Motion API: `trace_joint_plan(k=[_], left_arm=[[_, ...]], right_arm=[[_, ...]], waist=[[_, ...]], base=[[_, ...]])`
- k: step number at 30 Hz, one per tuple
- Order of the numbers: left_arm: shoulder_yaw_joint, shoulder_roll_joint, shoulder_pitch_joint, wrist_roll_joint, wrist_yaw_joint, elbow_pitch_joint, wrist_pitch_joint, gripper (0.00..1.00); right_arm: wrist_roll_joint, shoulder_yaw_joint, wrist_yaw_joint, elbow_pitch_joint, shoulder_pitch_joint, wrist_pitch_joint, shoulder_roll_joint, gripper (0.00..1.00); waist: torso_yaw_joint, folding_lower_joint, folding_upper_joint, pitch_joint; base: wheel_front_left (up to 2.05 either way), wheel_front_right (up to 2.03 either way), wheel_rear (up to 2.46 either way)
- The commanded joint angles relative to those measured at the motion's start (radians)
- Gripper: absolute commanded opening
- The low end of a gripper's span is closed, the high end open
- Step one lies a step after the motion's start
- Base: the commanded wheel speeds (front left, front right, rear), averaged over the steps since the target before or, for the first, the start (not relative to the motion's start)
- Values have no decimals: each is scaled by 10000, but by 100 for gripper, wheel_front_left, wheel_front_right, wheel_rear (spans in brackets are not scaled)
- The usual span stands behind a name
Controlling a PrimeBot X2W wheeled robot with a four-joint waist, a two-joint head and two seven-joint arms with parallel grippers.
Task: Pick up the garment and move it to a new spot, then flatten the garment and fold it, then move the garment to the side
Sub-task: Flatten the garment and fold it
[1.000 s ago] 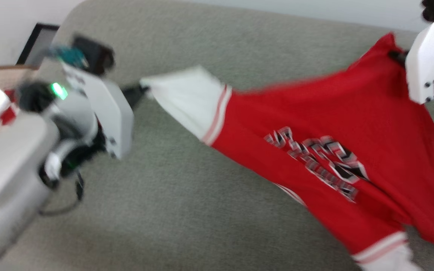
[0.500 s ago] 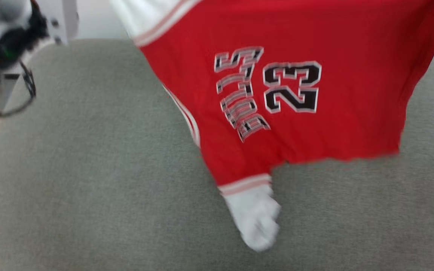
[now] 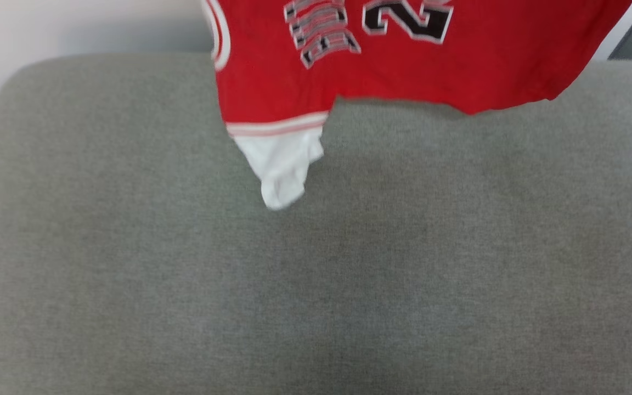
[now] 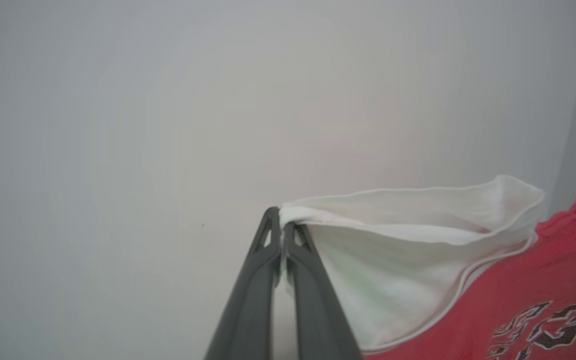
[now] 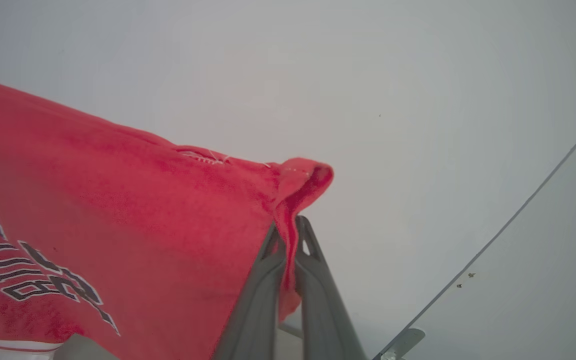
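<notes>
While the shirt (image 3: 404,71) hangs over the grey cushion (image 3: 316,285), the move-to-new-spot step looks in hand; next it probably needs lowering and spreading flat. Left tool (image 4: 282,226) pinched closed on the white sleeve (image 4: 398,250) edge. Right tool (image 5: 288,235) pinched closed on a red corner.

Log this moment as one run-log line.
red jersey: held spread in air over grey cushion | left hand: shut on its white sleeve | right hand: shut on its red corner
</notes>
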Motion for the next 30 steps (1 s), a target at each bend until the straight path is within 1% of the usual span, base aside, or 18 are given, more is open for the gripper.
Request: trace_joint_plan(k=[1, 7, 8, 9, 10, 11, 15, 17, 20, 22, 24, 28, 30], left_arm=[[2, -181, -481, 209, -62, 336, -386, 0], [-49, -692, -1792, 855, 150, 1446, -1673, 0], [-49, -692, -1792, 855, 150, 1446, -1673, 0], [-9, -820, -2305, 1099, 259, 1815, -2267, 0], [27, -908, -2520, 1135, 313, 2017, -2617, 0], [27, -908, -2520, 1135, 313, 2017, -2617, 0], [105, -1232, -3404, 1515, 608, 2787, -3949, 0], [143, -1398, -3787, 1608, 683, 3136, -4541, 0], [263, -1586, -4297, 1699, 622, 3401, -5198, 0], [363, -1696, -4384, 1773, 503, 3403, -5357, 0], [334, -1773, -4087, 1901, 318, 3478, -5407, 0], [246, -1801, -3295, 1941, -201, 3533, -5418, 0], [32, -1855, -2666, 1930, -410, 3694, -5421, 0]], right_arm=[[-346, -286, -14, 222, -264, -346, 181, 0], [-1492, -775, -14, 1064, -1080, -1557, 832, 0], [-1492, -775, -14, 1064, -1080, -1557, 832, 0], [-1936, -919, -14, 1476, -1402, -2176, 1120, 0], [-2197, -992, -14, 1691, -1553, -2585, 1268, 0], [-2197, -992, -14, 1691, -1553, -2585, 1268, 0], [-3380, -1311, -14, 2591, -2227, -4280, 1728, 0], [-3988, -1505, -14, 3092, -2559, -5103, 1955, 0], [-4951, -1852, -14, 3669, -2987, -5909, 2178, 0], [-5524, -2053, -14, 3914, -3095, -6086, 2313, 0], [-5865, -2184, -14, 4158, -2944, -6150, 2476, 0], [-6100, -2106, -14, 4687, -2561, -6174, 2673, 0], [-5971, -1928, -14, 4919, -2255, -6177, 2764, 0]], waist=[[-160, 0, 0, 739], [-390, 0, 0, 2134], [-390, 0, 0, 2134], [-483, 0, 0, 2547], [-527, 0, 0, 2717], [-527, 0, 0, 2717], [-650, 0, 0, 3310], [-665, 0, 0, 3521], [-645, 0, 0, 3804], [-593, 0, 0, 3962], [-526, 0, 0, 4026], [-403, 0, 0, 3965], [-329, 0, 0, 3819]], base=[[0, 0, 0], [0, 0, 0], [0, 0, 0], [0, 0, 0], [0, 0, 0], [0, 0, 0], [0, 0, 0], [0, 0, 0], [0, 0, 0], [0, 0, 0], [0, 0, 0], [0, 0, 0], [0, 0, 0]])
